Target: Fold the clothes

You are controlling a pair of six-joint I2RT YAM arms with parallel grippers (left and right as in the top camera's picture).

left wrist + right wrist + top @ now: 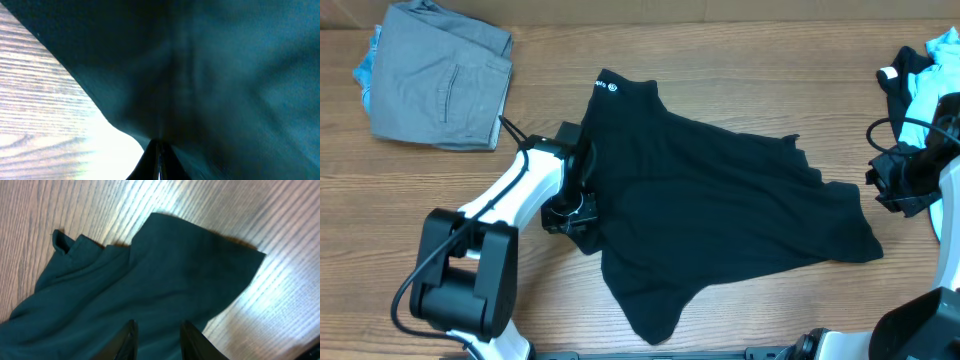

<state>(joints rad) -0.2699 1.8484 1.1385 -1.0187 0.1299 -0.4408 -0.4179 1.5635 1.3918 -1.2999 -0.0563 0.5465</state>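
Lying spread and somewhat rumpled on the wooden surface [740, 60], the black T-shirt [720, 210] has its collar and white logo [613, 86] at the far left corner and its hem corner pointing right.

The left claw [159, 151] is at the shirt's left edge. In the left wrist view its fingers meet in a point with fabric drawn into them, so it reads as clamped on the T-shirt's edge.

The right claw [157, 339] hangs just off the shirt's right corner, fingers apart, gripping nothing. That corner lies flat directly ahead of it.

Further left of the shirt and beyond its collar sits a folded pair of grey trousers [440, 80]. Further right of the shirt is an unfolded pile of garments [920, 70].

Step in hand, as judged: securing the two sides of the shirt before the first fold. No fold is made yet.

The next move calls for:
1. Lowering the right claw onto the right corner.
2. Pinching a single layer.
3. Lifting both sides evenly so the cloth does not bunch.
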